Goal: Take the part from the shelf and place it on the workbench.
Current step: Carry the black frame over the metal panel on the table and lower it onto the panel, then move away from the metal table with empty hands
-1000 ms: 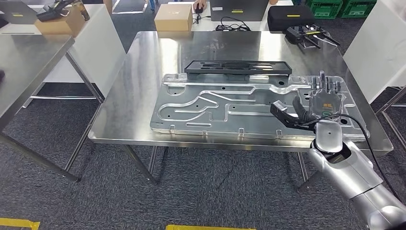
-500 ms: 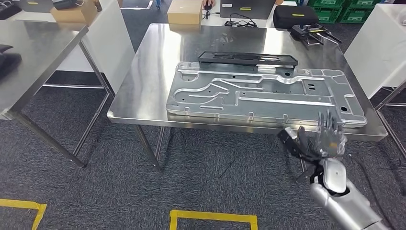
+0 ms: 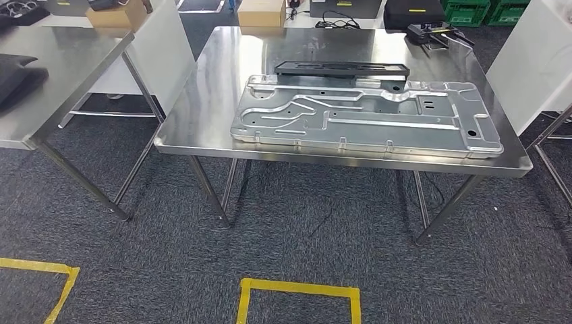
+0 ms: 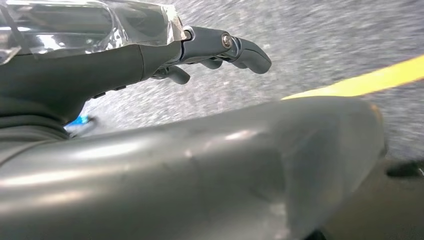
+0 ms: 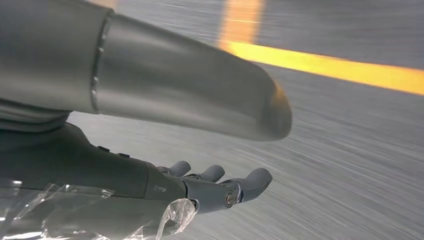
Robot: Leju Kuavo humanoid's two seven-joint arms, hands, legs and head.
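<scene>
A large silver machined plate [image 3: 364,118] lies flat on the steel workbench [image 3: 209,88], in the head view. A long black part [image 3: 340,67] lies just behind its far edge. My left hand [image 4: 200,45] hangs over grey carpet in the left wrist view, its fingers loosely extended and holding nothing. My right hand [image 5: 210,187] also hangs over the carpet in the right wrist view, fingers apart and empty. Clear plastic film covers the back of each hand.
A second steel table [image 3: 61,61] stands at the left with a dark object [image 3: 17,71] on it. A cardboard box [image 3: 262,12] and a black case [image 3: 413,13] sit behind the workbench. A white panel [image 3: 533,61] stands at the right. Yellow floor tape [image 3: 297,293] lies in front.
My right hand has dropped from over the plate's right end, down past the table edge and out of the head view. The whole view has shifted, with more floor showing.
</scene>
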